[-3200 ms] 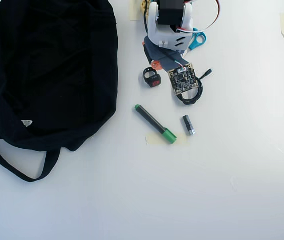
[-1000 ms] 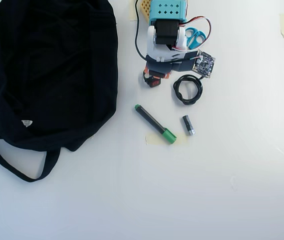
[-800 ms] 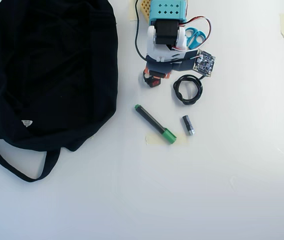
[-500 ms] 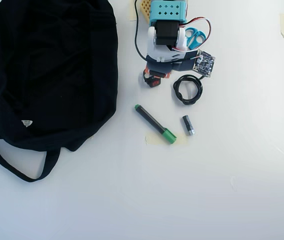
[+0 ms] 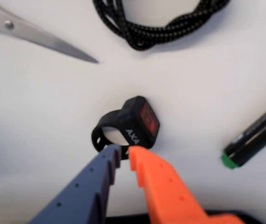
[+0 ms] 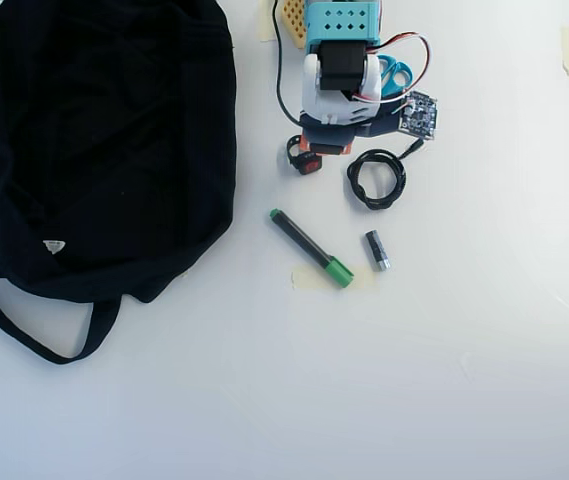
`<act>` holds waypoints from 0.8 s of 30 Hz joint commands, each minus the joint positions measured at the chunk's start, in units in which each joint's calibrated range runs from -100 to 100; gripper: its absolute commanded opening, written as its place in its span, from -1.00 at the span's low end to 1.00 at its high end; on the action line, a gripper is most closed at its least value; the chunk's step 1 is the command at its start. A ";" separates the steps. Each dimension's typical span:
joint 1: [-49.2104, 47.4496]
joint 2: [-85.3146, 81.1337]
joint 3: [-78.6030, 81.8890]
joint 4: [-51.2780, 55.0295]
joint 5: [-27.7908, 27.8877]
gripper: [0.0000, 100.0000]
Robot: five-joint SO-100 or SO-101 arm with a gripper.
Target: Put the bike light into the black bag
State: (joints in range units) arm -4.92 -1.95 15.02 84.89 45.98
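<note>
1. In the wrist view my claw has its blue and orange tips nearly together, right at the ring strap of the bike light. They look closed above the strap's near edge, though the exact height is blurred, so I judge this a claw still empty rather than a sure grip.

2. The bike light lies on the white desk, just below the arm in the overhead view, red lens facing up and to the right in the wrist view. The black bag lies well apart, at the left of the overhead view.

3. First risk: the tips may catch only a thin bit of rubbery loop. It could stretch or slide out as I lift, and the light would drop back onto the desk.

4. Second risk: hanging by its strap, the block may swing on the way across and shake loose short of the bag.

5. Third risk: the bag is floppy and I cannot see an open mouth from above. A release over closed fabric would leave the light lying on top, not inside.

6. The coiled cable, the green-capped marker and the scissors lie near; a low sweep could drag one of them.
</note>
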 commanded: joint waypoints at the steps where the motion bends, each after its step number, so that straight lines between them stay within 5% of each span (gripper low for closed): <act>1: -0.61 -0.54 -0.46 -0.65 1.42 -0.95; 24: -1.51 -0.46 1.25 -2.63 4.99 -0.95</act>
State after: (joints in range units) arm -6.61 -1.95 16.59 82.83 50.57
